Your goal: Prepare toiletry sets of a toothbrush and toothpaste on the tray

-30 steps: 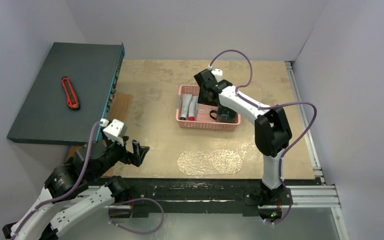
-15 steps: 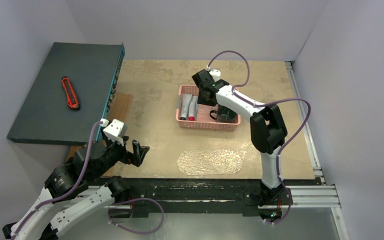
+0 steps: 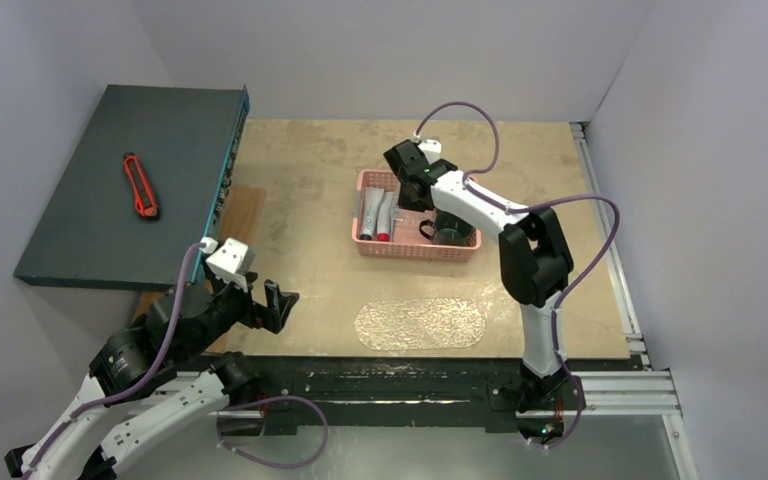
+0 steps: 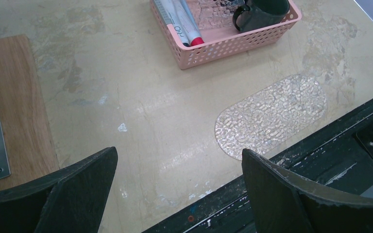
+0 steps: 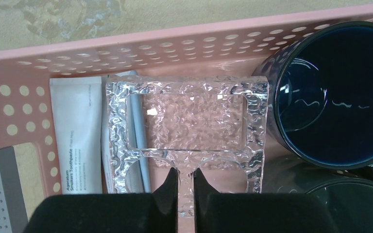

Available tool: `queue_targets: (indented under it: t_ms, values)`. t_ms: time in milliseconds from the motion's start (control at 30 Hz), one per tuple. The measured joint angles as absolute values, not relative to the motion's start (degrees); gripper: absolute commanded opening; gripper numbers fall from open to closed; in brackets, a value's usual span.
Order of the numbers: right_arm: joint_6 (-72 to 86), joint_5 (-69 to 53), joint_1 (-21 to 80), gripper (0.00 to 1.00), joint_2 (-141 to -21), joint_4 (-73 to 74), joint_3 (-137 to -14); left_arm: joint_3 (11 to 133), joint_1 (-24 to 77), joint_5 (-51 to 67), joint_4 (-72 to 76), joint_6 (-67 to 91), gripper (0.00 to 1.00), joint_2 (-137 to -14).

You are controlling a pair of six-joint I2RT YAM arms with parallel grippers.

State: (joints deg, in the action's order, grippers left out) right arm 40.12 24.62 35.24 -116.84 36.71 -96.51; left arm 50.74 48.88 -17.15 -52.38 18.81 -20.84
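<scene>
Around the right jaws: the pink basket (image 5: 175,43) walls them in. To their left lie a silvery-grey tube (image 5: 75,136) and a slim pale-blue toothbrush (image 5: 144,170). The blue mug (image 5: 330,97) stands just to the right, and the dark green mug (image 5: 349,208) is nearer on that same side.
In the way: a clear bumpy frame (image 5: 189,116) with a rectangular cut-out stands between the tube side and the mugs. It partly covers the toothbrush.
Right gripper (image 5: 185,177): the jaws are nearly closed and pinch a thin strut at the frame's near edge.
Tray (image 3: 420,323): it lies flat on the table outside the basket. It is well apart from the right jaws, on their near side toward the arm bases.
Left gripper (image 4: 177,155): the jaws are spread wide with only bare table between them. The tray sits ahead and to their right, and the basket is farther ahead.
Further off: a wooden board (image 4: 9,97) lies to the left of the left jaws. A dark grey box (image 3: 90,230) carrying a red utility knife (image 3: 140,185) sits at the table's left side.
Right arm: it is stretched far forward over the basket with the wrist tipped down into it.
Left arm: it is folded low at the near left corner, with the gripper above the table.
</scene>
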Motion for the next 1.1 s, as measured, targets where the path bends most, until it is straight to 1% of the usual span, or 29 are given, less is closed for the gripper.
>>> queue_targets:
  t_ms: [400,767,1100]
  values:
    - [38.57,25.91,35.27,0.00,-115.83,36.71,-96.51,50.74,48.88,-17.17,-52.38,18.81,0.99,-21.15]
    - [36.27,27.22,35.29,0.00,-107.72,36.69,-96.51,50.74,48.88,-17.19,-52.38,18.81,0.99,-21.39]
    - [34.59,28.71,36.64,0.00,-104.86,39.05,-96.51,50.74,48.88,-17.39,-52.38,18.81,0.99,-21.43]
